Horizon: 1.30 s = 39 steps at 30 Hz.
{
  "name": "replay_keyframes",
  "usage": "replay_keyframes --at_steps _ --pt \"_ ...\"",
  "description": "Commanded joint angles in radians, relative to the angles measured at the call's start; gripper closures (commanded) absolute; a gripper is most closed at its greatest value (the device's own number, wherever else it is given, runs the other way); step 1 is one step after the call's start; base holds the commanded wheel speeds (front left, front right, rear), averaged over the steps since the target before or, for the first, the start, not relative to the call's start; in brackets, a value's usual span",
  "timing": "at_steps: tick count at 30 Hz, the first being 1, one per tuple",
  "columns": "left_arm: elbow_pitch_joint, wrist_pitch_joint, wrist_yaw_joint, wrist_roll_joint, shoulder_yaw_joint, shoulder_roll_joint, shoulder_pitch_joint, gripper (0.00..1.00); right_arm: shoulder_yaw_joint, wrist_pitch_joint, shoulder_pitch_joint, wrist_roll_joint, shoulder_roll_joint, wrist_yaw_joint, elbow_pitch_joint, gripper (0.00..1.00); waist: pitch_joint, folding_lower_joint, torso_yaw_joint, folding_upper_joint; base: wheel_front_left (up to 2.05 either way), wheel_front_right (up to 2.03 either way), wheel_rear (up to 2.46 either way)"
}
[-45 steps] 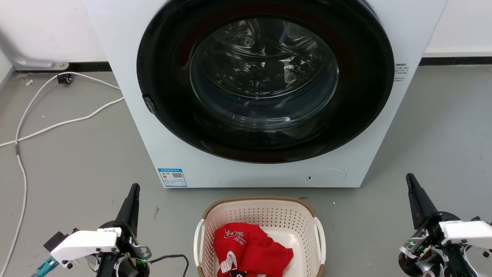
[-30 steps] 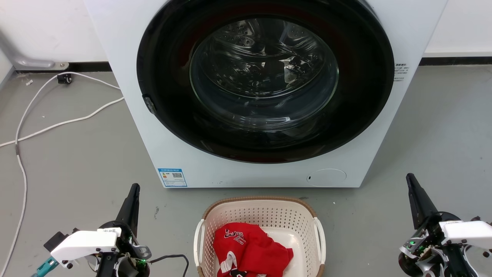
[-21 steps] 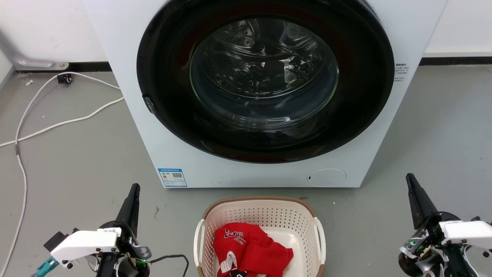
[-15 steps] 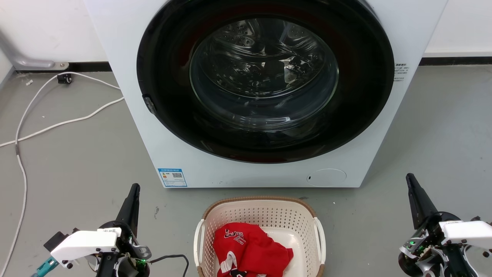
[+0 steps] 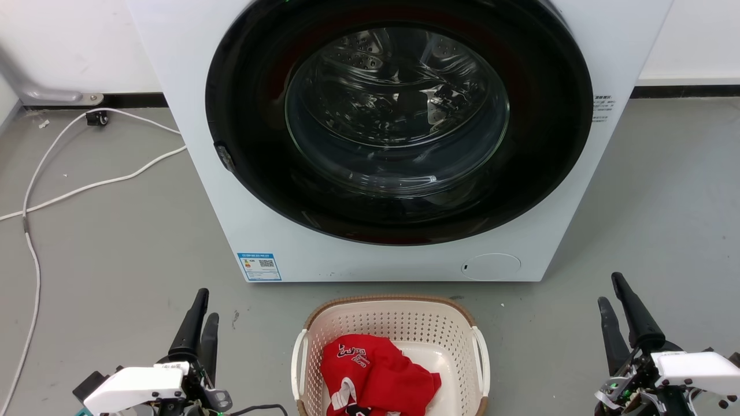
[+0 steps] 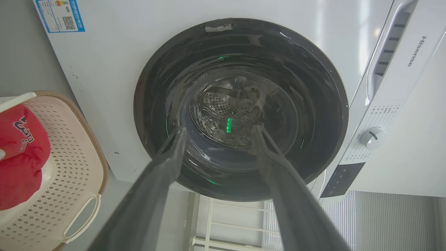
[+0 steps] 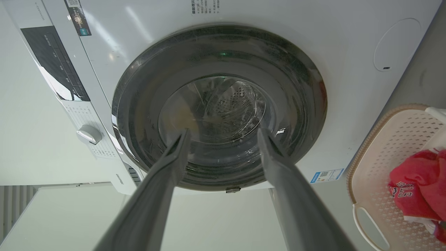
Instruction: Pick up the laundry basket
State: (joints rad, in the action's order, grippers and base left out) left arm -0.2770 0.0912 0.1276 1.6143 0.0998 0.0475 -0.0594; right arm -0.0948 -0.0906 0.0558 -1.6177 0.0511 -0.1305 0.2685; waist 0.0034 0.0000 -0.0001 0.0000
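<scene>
The laundry basket (image 5: 393, 320), cream-white and perforated with a brown rim and white side handles, stands on the floor at the bottom centre of the head view, holding a red garment (image 5: 376, 375). The basket also appears at the left edge of the left wrist view (image 6: 75, 164) and the right edge of the right wrist view (image 7: 390, 146). My left gripper (image 5: 203, 306) is open to the basket's left, fingers empty and apart from it. To the basket's right, my right gripper (image 5: 611, 290) is open too, empty and clear of the handle.
A white front-loading washing machine (image 5: 191, 86) with its dark round door shut stands just behind the basket. White cables (image 5: 87, 185) trail over the grey floor at the left. Bare floor lies on both sides of the basket.
Both grippers have opened: each showed one dark point before and now shows two parted fingers. Both have dropped slightly lower in the head view. The basket has not moved.
</scene>
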Motion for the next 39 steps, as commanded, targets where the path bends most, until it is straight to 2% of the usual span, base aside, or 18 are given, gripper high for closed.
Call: replay_keyframes --at_steps 1,8,16,23,26,31,37,39 --pt "0.025 -0.012 0.0 -0.009 -0.003 0.003 -0.009 0.0 0.008 0.012 0.01 0.01 0.003 0.0 -0.029 0.0 0.0 0.0 0.0 0.0 0.0 0.0 0.0" --pt "0.048 -0.046 0.001 -0.021 -0.013 0.003 0.009 0.0 0.031 0.046 -0.005 0.033 0.003 0.0 -0.052 0.0 0.0 0.0 0.001 0.0 0.0 0.0 0.0" --pt "0.031 -0.081 0.001 -0.073 0.027 0.003 0.02 0.0 0.008 0.081 -0.012 0.104 0.002 0.0 -0.053 0.0 0.0 0.0 0.002 0.0 0.0 0.0 0.0" --pt "0.027 -0.109 0.001 -0.157 0.079 0.003 0.015 0.0 -0.022 0.109 -0.008 0.28 0.002 0.0 -0.089 0.0 0.001 0.0 0.002 0.0 0.0 0.0 0.0" --pt "0.066 -0.124 0.0 -0.263 0.109 0.003 0.015 0.0 -0.031 0.125 -0.01 0.432 0.002 0.0 -0.114 0.0 0.002 0.0 0.003 0.0 0.0 0.0 0.0" --pt "0.143 -0.143 -0.032 -0.375 0.138 0.003 0.019 0.0 -0.038 0.143 -0.003 0.592 0.002 0.0 -0.164 0.0 0.005 0.0 0.002 0.0 0.0 0.0 0.0" --pt "0.226 -0.164 -0.086 -0.472 0.132 0.004 0.035 0.0 -0.024 0.164 -0.003 0.78 0.002 0.0 -0.257 0.0 0.007 0.0 0.003 0.0 0.0 0.0 0.0" --pt "0.25 -0.17 -0.088 -0.516 0.112 0.004 0.045 0.0 -0.011 0.17 -0.007 0.841 0.002 0.0 -0.281 0.0 0.008 0.0 0.003 0.0 0.0 0.0 0.0"
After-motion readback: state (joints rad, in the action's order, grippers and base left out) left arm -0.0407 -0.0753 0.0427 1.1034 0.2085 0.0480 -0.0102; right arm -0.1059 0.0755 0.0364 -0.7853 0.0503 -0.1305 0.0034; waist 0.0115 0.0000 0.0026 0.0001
